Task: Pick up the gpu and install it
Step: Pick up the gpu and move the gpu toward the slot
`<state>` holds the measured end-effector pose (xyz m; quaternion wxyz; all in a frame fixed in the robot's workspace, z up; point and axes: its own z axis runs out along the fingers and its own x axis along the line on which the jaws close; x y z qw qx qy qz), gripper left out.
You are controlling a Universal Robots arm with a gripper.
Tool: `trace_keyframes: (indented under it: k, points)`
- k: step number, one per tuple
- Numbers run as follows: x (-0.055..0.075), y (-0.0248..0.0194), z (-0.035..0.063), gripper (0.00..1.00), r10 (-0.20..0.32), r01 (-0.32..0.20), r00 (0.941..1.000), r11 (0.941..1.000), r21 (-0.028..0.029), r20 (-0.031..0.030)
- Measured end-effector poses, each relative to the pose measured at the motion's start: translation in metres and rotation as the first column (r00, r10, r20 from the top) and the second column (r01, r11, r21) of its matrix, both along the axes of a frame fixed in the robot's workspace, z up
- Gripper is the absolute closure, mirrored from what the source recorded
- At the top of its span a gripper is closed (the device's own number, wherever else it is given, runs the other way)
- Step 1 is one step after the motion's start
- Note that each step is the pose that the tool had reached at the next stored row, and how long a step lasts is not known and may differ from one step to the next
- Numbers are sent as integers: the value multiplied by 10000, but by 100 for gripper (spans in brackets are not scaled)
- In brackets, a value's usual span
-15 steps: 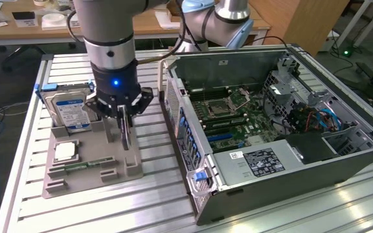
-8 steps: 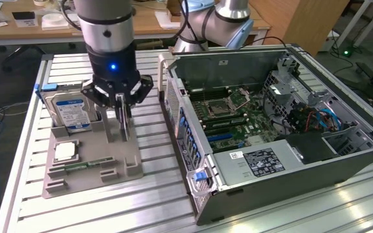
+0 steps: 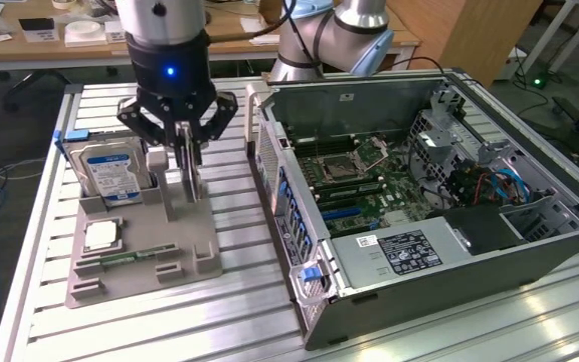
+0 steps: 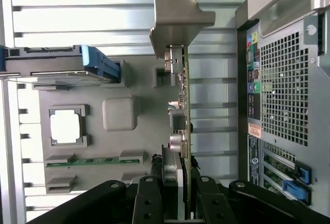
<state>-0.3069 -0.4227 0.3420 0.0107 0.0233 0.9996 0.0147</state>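
Your progress, by my read: pick stage, install not done.

- Table: slatted, carries everything.
- Case: lies open at the exterior view's right. The gpu isn't in it.
- Tray: exterior view's left-centre.
- Gripper: over the tray's case-side edge, jaws narrow and pinched on the gpu.
- The gpu stands on edge btwn the HDD and the case, w/ its bracket end far from the gripper.
- You can't tell whether its lower edge has cleared the tray slot.
- Done, probably: the grasp. Left: getting the card into the case and seated, i.e. the whole install.

Count, big to small: 1 table, 1 case, 1 tray, 1 HDD, 1 gpu, 1 CPU, 1 RAM stick. The last four sit on the tray.
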Motion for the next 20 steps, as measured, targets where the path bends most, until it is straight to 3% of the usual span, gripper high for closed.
trace_keyframes:
  k: [15,20]
  points:
    - [-2,0,660,71,1,-1,10000,10000,7,0]
    - [-3,0,799,71,0,0,10000,10000,7,-1]
